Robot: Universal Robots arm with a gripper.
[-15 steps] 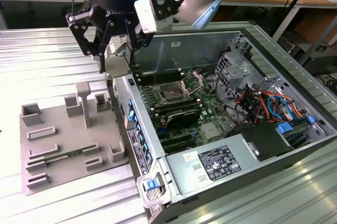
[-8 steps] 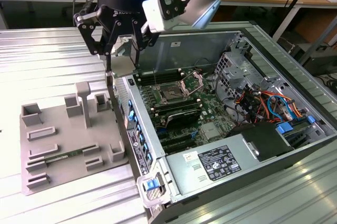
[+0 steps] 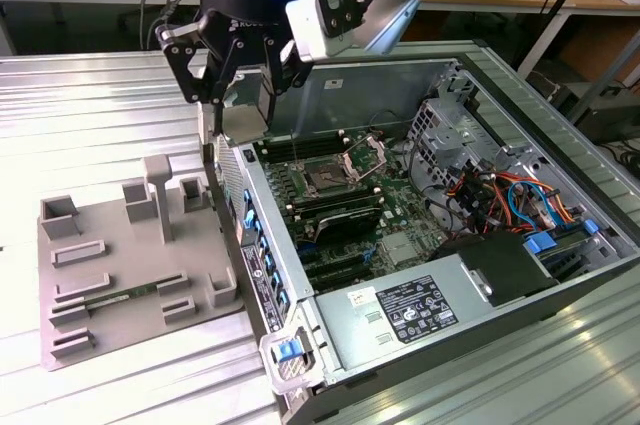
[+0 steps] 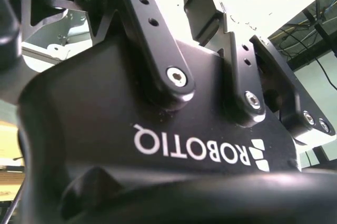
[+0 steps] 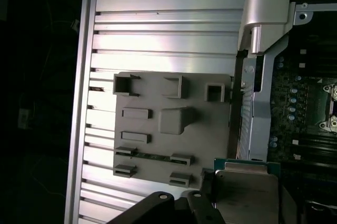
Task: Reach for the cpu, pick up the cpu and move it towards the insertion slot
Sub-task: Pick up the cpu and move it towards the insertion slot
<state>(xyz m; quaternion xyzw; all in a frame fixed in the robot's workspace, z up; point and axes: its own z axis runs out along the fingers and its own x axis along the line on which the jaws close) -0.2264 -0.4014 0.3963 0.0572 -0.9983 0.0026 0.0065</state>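
In the exterior view my black gripper [image 3: 245,110] hangs above the left wall of the open computer case, shut on the cpu [image 3: 245,127], a small pale square chip held flat between the fingers. The first wrist view shows the cpu [image 5: 245,195] from above, silver-topped with a thin green rim, over the case edge. The insertion slot [image 3: 326,181] is a dark square socket on the motherboard, to the exterior view's right of the gripper and lower, with its silver bracket [image 3: 366,155] raised open. The insertion slot [image 5: 331,112] also sits at the edge of the first wrist view.
A grey fixture plate [image 3: 120,245] with raised holders lies at the exterior view's left, with a green memory stick [image 3: 122,297] on it. Inside the case [image 3: 470,65] are black memory slots [image 3: 340,210], a power supply [image 3: 410,310] and bundled cables [image 3: 500,195]. The table is ribbed metal.
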